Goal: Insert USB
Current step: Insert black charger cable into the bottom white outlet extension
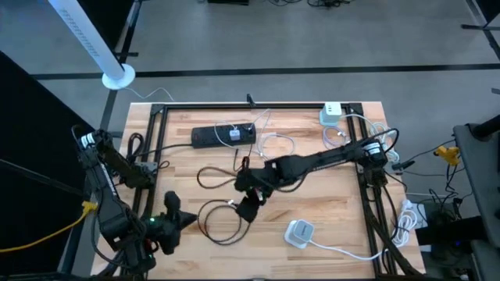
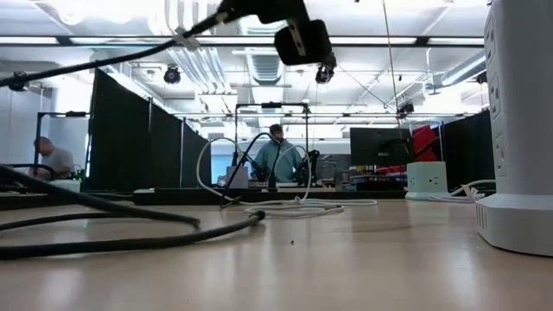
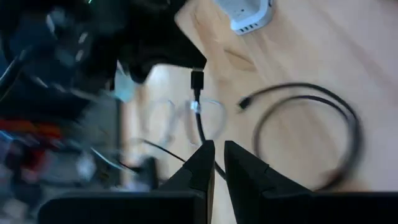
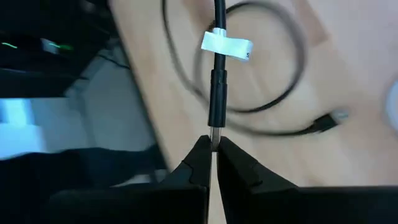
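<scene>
My right gripper hangs above the middle of the table, shut on the plug end of a black USB cable with a white label. In the low view the cable slopes down away from the gripper. A white charger block with ports lies flat on the table near the front. My left gripper is raised at the front left, shut, with nothing seen between its fingers. It faces the held plug. My right gripper pinches the plug's bare metal tip between its two fingertips. The black plug body and the cable run straight on beyond the fingers, in line with them. The plug is lifted clear of the table, and the cable trails down from it.
A loop of black cable with a free plug end lies on the table under the grippers. At the back lie a black power strip, a second white charger and white cords. A black frame borders the table.
</scene>
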